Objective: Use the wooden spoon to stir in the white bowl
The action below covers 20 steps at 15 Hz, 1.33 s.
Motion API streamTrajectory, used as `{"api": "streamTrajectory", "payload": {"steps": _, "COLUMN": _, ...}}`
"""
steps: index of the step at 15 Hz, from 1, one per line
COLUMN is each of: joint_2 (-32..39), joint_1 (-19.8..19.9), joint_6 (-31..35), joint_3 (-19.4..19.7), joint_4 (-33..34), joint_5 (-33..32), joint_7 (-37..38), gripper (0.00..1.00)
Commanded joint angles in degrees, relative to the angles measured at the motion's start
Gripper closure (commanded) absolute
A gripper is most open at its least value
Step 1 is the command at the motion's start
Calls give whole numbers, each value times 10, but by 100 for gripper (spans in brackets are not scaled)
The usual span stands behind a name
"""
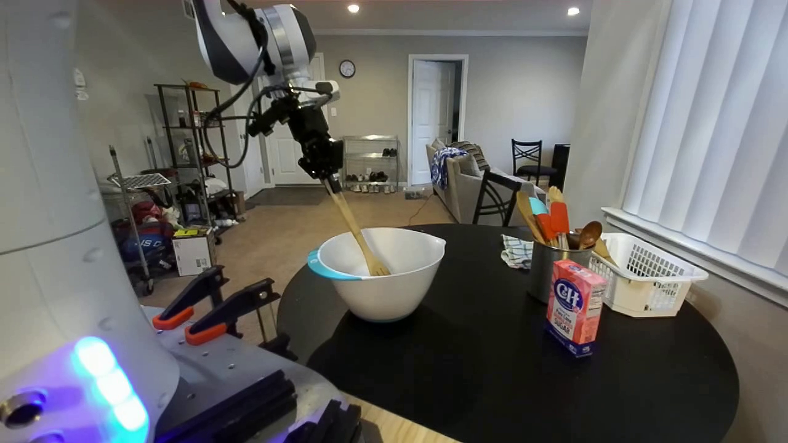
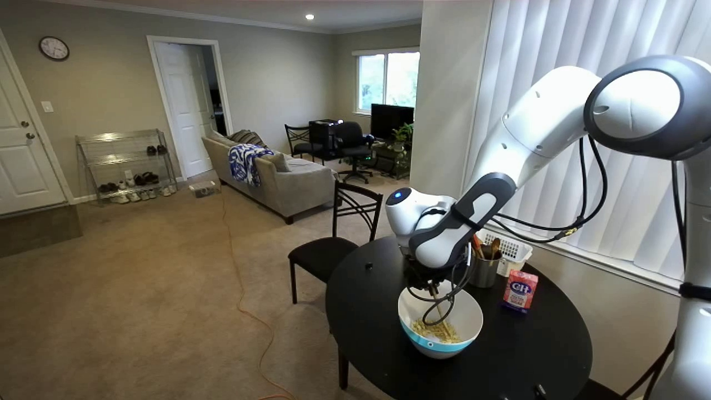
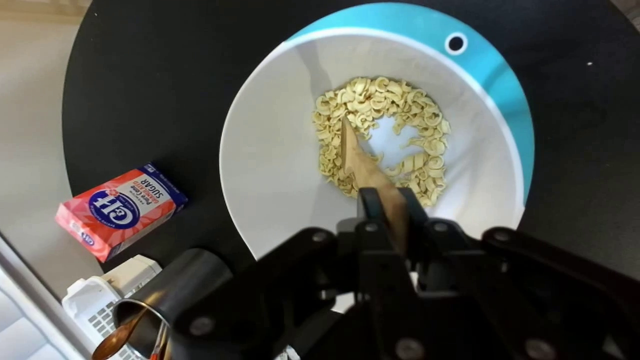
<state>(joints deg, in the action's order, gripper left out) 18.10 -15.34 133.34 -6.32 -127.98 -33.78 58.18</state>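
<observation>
The claw [image 3: 391,201] grips the spoon [image 1: 352,224]. The spoon's tip is in the bowl [image 1: 391,295], by the left noodles [image 3: 327,137] in the wrist view. A hard push could slide the bowl (nothing holds it); a fast swing might flick noodles out.

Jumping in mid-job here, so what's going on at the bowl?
The robot's gripper is shut on the wooden spoon, holding it tilted with its head inside the white bowl. Curly pasta lies in a rough ring around a bare patch of the bowl's bottom. It looks mid-stir or about to stir. The sugar box stands apart on the black table.
</observation>
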Motion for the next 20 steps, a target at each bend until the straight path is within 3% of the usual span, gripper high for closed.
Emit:
{"api": "streamTrajectory", "payload": {"steps": 1, "joint_2": -1, "joint_1": -9, "joint_6": 1, "joint_3": 8, "joint_4": -1, "joint_5": 4, "joint_7": -3, "gripper": 89}}
{"api": "streamTrajectory", "payload": {"steps": 5, "joint_2": -2, "joint_1": -9, "joint_6": 1, "joint_3": 8, "joint_4": -1, "joint_5": 4, "joint_7": -3, "gripper": 89}}
{"api": "streamTrajectory", "payload": {"steps": 6, "joint_2": -2, "joint_1": -9, "joint_6": 1, "joint_3": 8, "joint_4": -1, "joint_5": 4, "joint_7": -3, "gripper": 95}}
{"api": "streamTrajectory", "payload": {"steps": 7, "joint_2": -4, "joint_1": -6, "joint_6": 9, "joint_3": 10, "joint_4": -3, "joint_5": 5, "joint_7": -4, "gripper": 95}}
{"api": "streamTrajectory", "payload": {"steps": 11, "joint_2": -7, "joint_1": 25, "joint_6": 92, "joint_3": 19, "joint_4": -14, "joint_5": 42, "joint_7": -37, "gripper": 95}}
{"api": "streamTrajectory", "payload": {"steps": 14, "joint_2": 18, "joint_1": 53, "joint_6": 178, "joint_3": 16, "joint_4": -12, "joint_5": 128, "joint_7": -107, "gripper": 95}}
{"api": "streamTrajectory", "payload": {"steps": 16, "joint_2": 50, "joint_1": 80, "joint_6": 222, "joint_3": -4, "joint_4": -3, "joint_5": 224, "joint_7": -201, "gripper": 96}}
{"api": "streamTrajectory", "payload": {"steps": 18, "joint_2": 80, "joint_1": 114, "joint_6": 219, "joint_3": -37, "joint_4": 12, "joint_5": 310, "joint_7": -288, "gripper": 96}}
{"api": "streamTrajectory", "payload": {"steps": 20, "joint_2": 85, "joint_1": 118, "joint_6": 192, "joint_3": -33, "joint_4": 25, "joint_5": 373, "joint_7": -354, "gripper": 96}}
